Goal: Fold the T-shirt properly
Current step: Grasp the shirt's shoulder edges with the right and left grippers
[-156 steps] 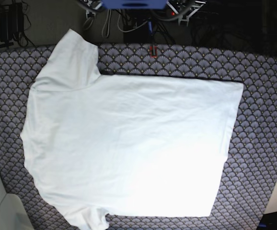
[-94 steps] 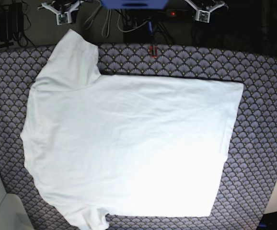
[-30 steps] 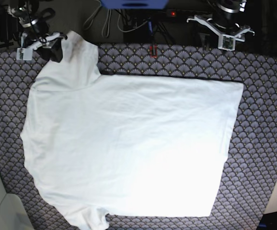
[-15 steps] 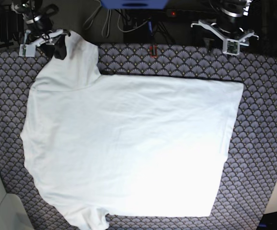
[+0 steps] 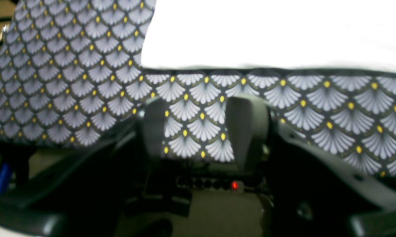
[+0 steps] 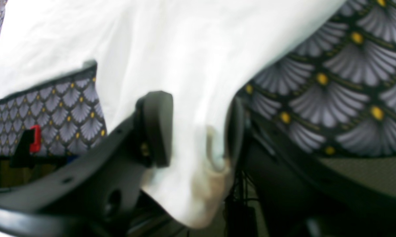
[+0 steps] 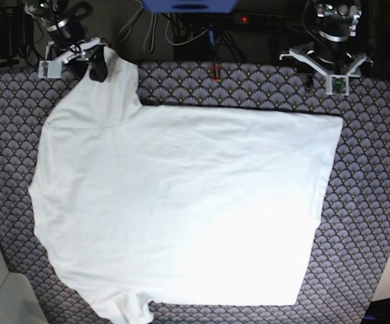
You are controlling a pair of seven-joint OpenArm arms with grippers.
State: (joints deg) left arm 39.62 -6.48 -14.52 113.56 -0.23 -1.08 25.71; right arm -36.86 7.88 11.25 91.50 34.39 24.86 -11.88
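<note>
**A:** Your work surface is a table under a dark cloth (image 7: 374,169) printed with pale fan scales and yellow dots; it fills the base view, with cables and a blue frame (image 7: 188,5) past its far edge. What do you want first?

**B:** The grippers.

**A:** Your right gripper (image 6: 191,128) has its jaws parted with white fabric hanging down between them. One finger (image 6: 157,126) stands clear on one side of the cloth, and the other is half hidden behind it, so the jaws straddle the sleeve without pinching it. In the base view that gripper (image 7: 90,61) sits at the tip of the far sleeve.

**B:** And the left?

**A:** Your left gripper (image 5: 201,131) is half open and holds nothing; only patterned cloth shows between its fingers (image 5: 247,128). It sits just short of the shirt's straight edge. In the base view it (image 7: 326,67) hangs above the table's far side, near the hem corner and apart from it.

**B:** The shirt itself?

**A:** The shirt (image 7: 181,202) lies spread flat on the cloth, plain white, lightly wrinkled, collar end on the view's left, hem on the right. The nearer sleeve runs out at the bottom edge.

**B:** Anything else nearby?

**A:** A small red clip (image 7: 216,70) sits at the table's far edge, beside the shirt and not touching it.
</note>
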